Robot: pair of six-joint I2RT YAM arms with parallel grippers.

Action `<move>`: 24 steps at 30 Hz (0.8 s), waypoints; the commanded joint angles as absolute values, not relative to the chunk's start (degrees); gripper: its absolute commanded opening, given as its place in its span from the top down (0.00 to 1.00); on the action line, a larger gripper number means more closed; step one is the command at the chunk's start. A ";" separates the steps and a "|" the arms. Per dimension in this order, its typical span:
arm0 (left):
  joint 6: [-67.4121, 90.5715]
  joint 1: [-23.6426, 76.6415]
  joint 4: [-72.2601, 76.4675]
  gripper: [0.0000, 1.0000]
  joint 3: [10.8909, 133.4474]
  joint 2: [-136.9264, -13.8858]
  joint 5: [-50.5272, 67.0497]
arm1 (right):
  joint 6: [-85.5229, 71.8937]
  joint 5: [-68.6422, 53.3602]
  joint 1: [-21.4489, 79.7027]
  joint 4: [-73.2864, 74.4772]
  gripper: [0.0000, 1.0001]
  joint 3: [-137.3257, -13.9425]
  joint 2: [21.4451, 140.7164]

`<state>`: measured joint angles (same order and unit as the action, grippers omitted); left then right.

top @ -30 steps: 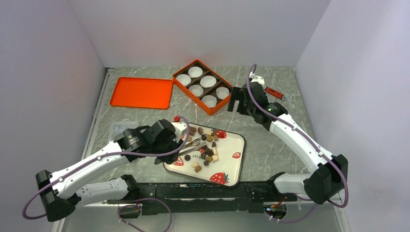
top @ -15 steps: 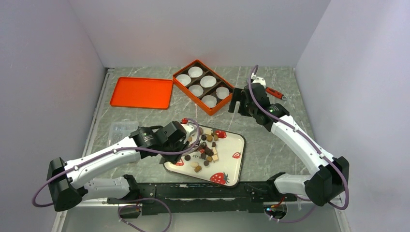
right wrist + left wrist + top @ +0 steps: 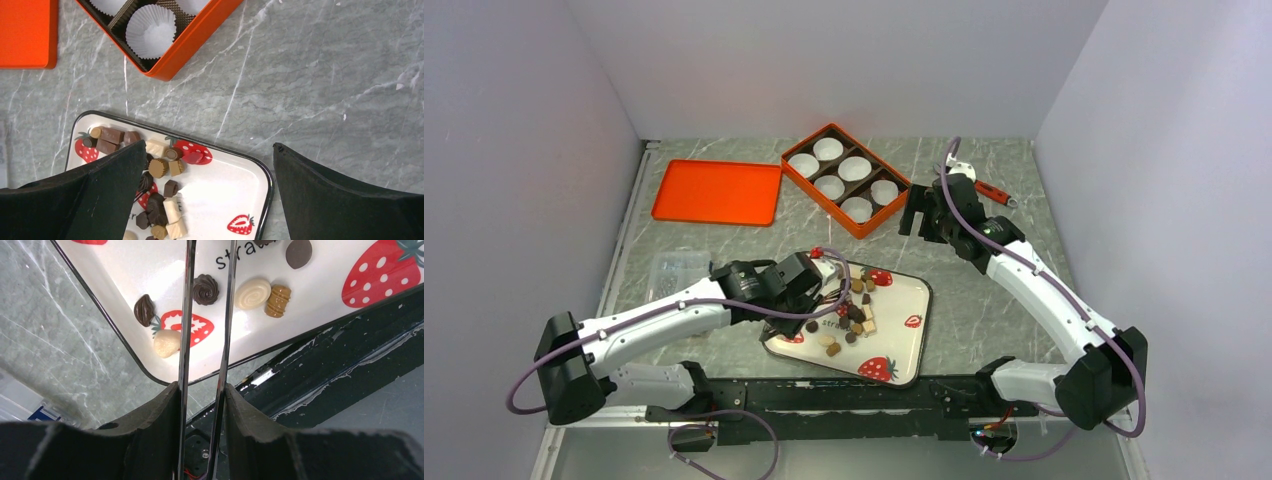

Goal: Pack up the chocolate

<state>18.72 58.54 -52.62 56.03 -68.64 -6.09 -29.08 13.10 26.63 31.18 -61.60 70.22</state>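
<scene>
The chocolate (image 3: 854,300) lies in a loose pile of dark, light brown and cream pieces on a white strawberry-print tray (image 3: 906,300). My left gripper (image 3: 829,290) is shut on metal tweezers (image 3: 186,340) and hovers over the tray's left part. In the left wrist view the tweezer blades straddle a dark swirl piece (image 3: 205,289), with their tips out of frame. A cream round piece (image 3: 252,293) lies beside it. My right gripper (image 3: 914,215) is open and empty above the table, between the orange box (image 3: 841,180) and the tray. The right wrist view shows the pile (image 3: 160,200).
The orange box holds several empty white paper cups (image 3: 151,31). Its flat orange lid (image 3: 717,192) lies at the back left. A red-handled tool (image 3: 989,190) lies behind the right arm. A clear plastic box (image 3: 679,265) lies left of the tray.
My left arm has moved right, carrying the tweezers further over the tray and the pile. The right arm has barely moved.
</scene>
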 commanded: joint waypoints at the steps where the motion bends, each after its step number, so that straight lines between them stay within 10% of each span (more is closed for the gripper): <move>1: 17.89 59.13 -51.23 0.61 59.46 -69.47 -8.01 | -28.14 12.77 26.20 29.79 0.00 -61.26 68.10; 24: 17.06 59.46 -49.79 0.68 60.85 -71.76 -8.20 | -28.26 11.71 25.92 29.61 0.00 -60.30 67.32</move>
